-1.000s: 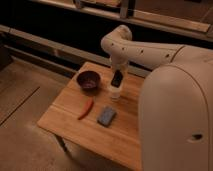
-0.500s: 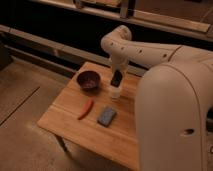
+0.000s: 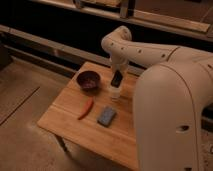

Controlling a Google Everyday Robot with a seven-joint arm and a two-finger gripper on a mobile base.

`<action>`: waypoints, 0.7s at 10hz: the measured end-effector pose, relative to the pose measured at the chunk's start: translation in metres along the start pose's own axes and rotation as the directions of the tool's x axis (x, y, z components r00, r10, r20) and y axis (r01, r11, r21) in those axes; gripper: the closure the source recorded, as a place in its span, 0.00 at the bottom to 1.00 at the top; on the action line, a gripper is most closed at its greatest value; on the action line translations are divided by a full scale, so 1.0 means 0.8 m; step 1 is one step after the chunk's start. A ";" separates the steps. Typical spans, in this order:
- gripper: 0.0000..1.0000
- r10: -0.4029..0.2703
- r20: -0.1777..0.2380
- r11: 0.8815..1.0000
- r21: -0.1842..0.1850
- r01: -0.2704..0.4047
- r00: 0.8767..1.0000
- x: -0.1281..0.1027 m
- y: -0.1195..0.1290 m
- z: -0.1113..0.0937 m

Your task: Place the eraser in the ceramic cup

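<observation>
The gripper [image 3: 116, 80] hangs directly over the ceramic cup [image 3: 115, 92], which stands on the wooden counter [image 3: 70, 117] toward its far edge, at about one o'clock from the counter's middle. The fingers are shut on the eraser [image 3: 117, 78], a small dark block held upright with its lower end just above, or perhaps just inside, the cup's mouth; which of the two cannot be told. Across the last second only the arm's near link has clearly shifted: gripper, eraser and cup sit almost as they did a second ago, so the approach looks finished and the gripper seems almost paused over its target. The remaining step, by my judgement, is simply letting go. At nine o'clock from the cup sits a dark maroon bowl [image 3: 88, 80]; at seven o'clock lie an orange-red stick [image 3: 85, 108] and a flat blue-grey rectangle [image 3: 106, 116], both well apart from it.
</observation>
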 end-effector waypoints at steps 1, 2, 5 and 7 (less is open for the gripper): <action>1.00 -0.005 0.000 1.000 -0.004 0.005 1.000 0.002 0.004 -0.001; 1.00 -0.009 0.000 1.000 -0.006 0.009 1.000 0.005 0.007 -0.002; 1.00 -0.008 -0.003 1.000 -0.005 0.008 1.000 0.010 0.009 0.001; 1.00 0.000 -0.007 1.000 -0.003 0.000 1.000 0.012 0.005 0.003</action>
